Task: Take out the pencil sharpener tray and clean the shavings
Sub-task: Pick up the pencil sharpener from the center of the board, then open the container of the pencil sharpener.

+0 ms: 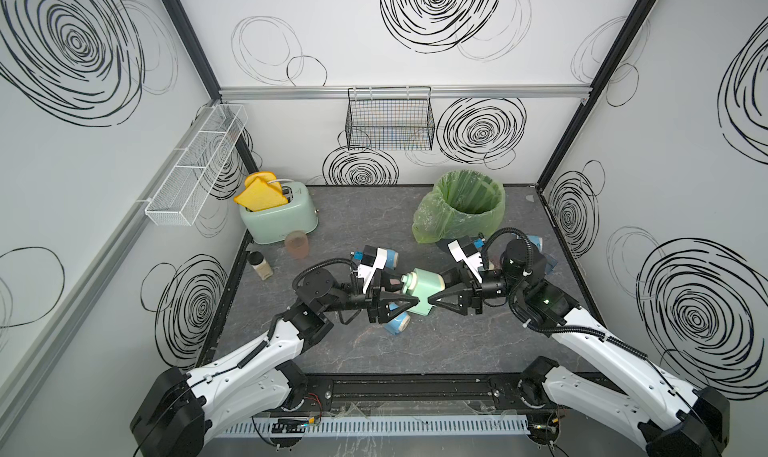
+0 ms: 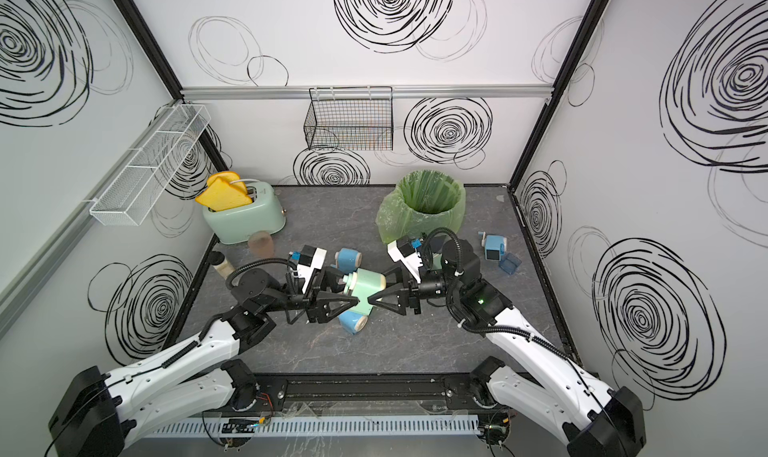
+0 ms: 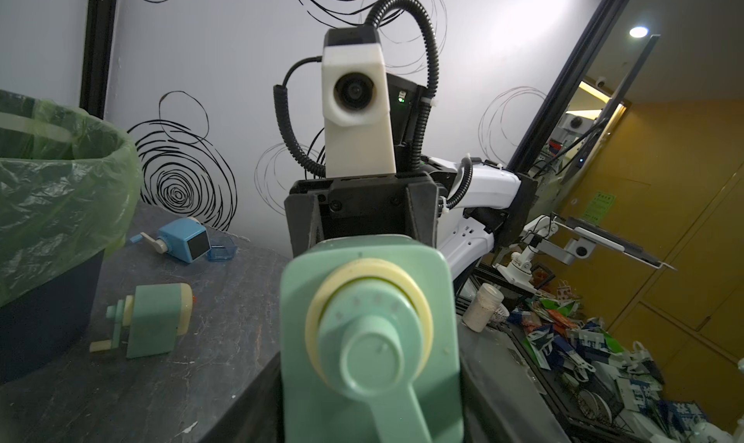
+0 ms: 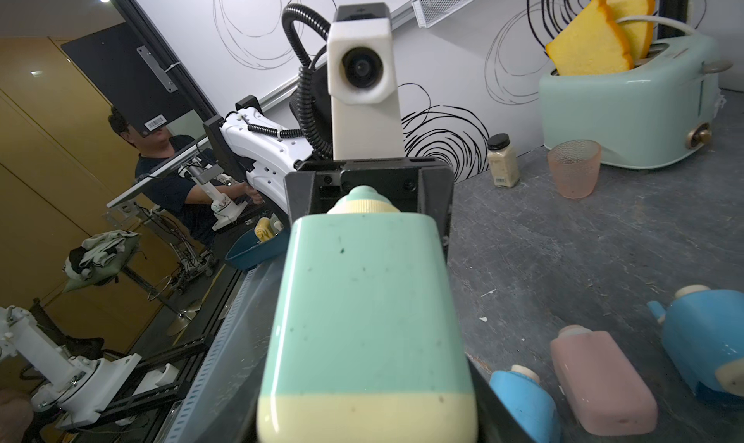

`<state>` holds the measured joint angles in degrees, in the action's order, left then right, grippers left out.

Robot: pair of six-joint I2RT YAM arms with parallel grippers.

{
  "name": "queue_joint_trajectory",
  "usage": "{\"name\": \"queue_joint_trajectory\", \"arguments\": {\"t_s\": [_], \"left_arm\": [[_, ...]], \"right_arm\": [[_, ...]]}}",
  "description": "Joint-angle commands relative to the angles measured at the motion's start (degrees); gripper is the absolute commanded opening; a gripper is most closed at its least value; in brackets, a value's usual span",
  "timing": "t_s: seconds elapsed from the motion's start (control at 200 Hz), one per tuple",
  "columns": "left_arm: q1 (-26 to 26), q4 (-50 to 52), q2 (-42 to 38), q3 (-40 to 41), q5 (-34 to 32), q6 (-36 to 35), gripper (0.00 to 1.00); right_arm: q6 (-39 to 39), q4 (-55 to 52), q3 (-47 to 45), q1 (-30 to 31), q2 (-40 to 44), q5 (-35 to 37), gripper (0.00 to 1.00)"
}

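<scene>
across the middle of the dark bench (image 1: 457, 351) i have both arms reaching in toward each other. at the back right stands the bin (image 1: 436, 220), lined with a green bag. at the back left is the toaster (image 1: 282, 222), with toast (image 1: 259, 195) sticking up out of it.

the right end effector (image 1: 436, 288) is clamped on the green sharpener (image 1: 426, 284), gripping the end away from the crank. that puts the sharpener mid-bench between the two arms, crank end toward the left arm. the left end effector (image 1: 404, 291) has its fingers either side of that crank end. i cannot tell whether they press on it or stand just off it. i also cannot tell whether the tray is seated in it.

a blue sharpener (image 2: 348, 258) lies just beyond the left end effector, and a second blue sharpener (image 2: 352, 322) lies just on its near side. in the right wrist view a pink sharpener (image 4: 600, 384) lies near them. in the left wrist view a second green sharpener (image 3: 161, 320) lies by the foot of the bin.

a pink cup (image 1: 297, 245) stands just in front of the toaster, with a jar (image 1: 260, 264) near it at the bench's left edge. toward the right edge sits a small blue sharpener (image 2: 493, 247), with a blue tray (image 2: 510, 264) just beside it.
</scene>
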<state>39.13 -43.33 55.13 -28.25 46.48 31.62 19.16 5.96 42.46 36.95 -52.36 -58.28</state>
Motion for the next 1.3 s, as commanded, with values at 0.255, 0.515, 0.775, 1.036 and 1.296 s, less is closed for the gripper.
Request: {"name": "queue_joint_trajectory", "arguments": {"t_s": [0.255, 0.515, 0.775, 1.036, 1.296], "left_arm": [[-0.7, -7.1, -1.5, 1.3, 0.3, 1.7, 0.45], [-2.6, -16.5, -4.0, 4.8, -0.8, 6.6, 0.44], [-3.5, -26.2, -7.0, 8.1, -3.0, 9.9, 0.45], [-3.6, -30.6, -5.6, 8.2, -3.4, 12.5, 0.45], [-3.5, -41.8, -0.9, 9.1, -2.7, 19.7, 0.45]], "right_arm": [[-0.8, 2.5, 1.5, 0.2, 0.8, 1.6, 0.69], [2.6, 5.6, -0.4, -3.7, 3.5, 0.4, 0.92], [13.4, 17.4, -4.3, -4.1, 2.8, -3.8, 0.96], [10.7, 18.1, -4.4, 1.5, 2.8, -1.5, 0.97], [6.1, 18.9, -3.6, 6.4, 1.9, 5.7, 0.97]]}}
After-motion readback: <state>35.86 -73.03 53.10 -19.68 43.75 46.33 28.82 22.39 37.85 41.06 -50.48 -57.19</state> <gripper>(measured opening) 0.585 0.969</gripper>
